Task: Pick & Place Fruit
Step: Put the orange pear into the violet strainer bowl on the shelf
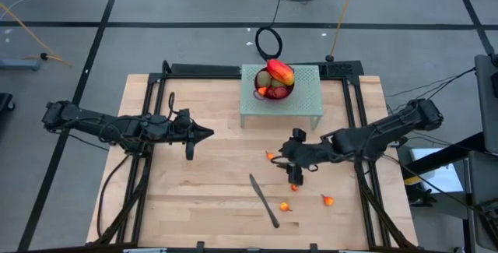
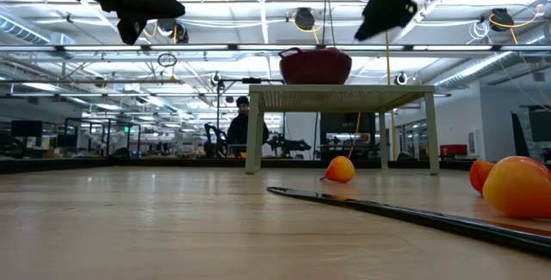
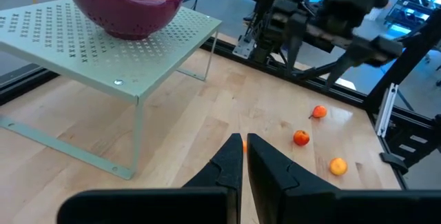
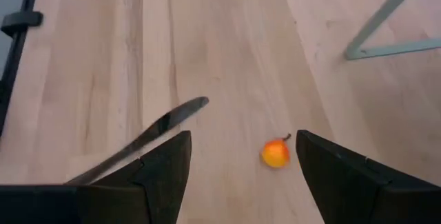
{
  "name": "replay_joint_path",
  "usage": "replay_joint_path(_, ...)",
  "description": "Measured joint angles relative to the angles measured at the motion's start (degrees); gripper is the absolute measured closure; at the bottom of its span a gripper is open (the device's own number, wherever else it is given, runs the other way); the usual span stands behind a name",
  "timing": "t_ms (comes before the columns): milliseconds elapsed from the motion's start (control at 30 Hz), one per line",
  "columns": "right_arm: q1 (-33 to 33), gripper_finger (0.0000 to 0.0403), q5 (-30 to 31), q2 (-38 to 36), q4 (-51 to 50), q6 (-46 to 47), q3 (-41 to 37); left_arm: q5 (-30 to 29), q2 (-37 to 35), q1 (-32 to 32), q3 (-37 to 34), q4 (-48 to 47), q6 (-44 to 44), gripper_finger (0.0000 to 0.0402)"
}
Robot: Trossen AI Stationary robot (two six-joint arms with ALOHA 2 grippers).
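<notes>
While the left gripper (image 1: 208, 134) is waiting left of centre with fingers pressed together, the right gripper (image 4: 241, 156) is hanging spread and empty above a tiny orange-red fruit (image 4: 275, 153) right of centre. Three more are lying lower right; the mango (image 1: 280, 72) is sitting in the purple bowl (image 1: 274, 92), top centre.
</notes>
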Motion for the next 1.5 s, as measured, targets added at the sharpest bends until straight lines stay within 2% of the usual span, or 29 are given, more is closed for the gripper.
replay_joint_path(400,-4.9,0.0149,-6.2,8.2,4.3,-5.5,-0.9,0.0,0.0,0.0,0.0,0.0,0.0,0.038)
replay_joint_path(1100,-8.9,0.0149,-5.6,21.0,6.8,-4.6,-0.8,0.0,0.0,0.0,0.0,0.0,3.1,0.038)
replay_joint_path(1333,-9.3,0.0149,-2.6,22.5,6.7,-4.0,-0.8,-1.5,0.0,0.0,0.0,0.9,4.8,0.038)
replay_joint_path(1500,-10.0,0.0149,-2.6,22.4,7.1,-4.0,-0.8,-0.6,0.0,0.0,0.0,2.1,6.5,0.038)
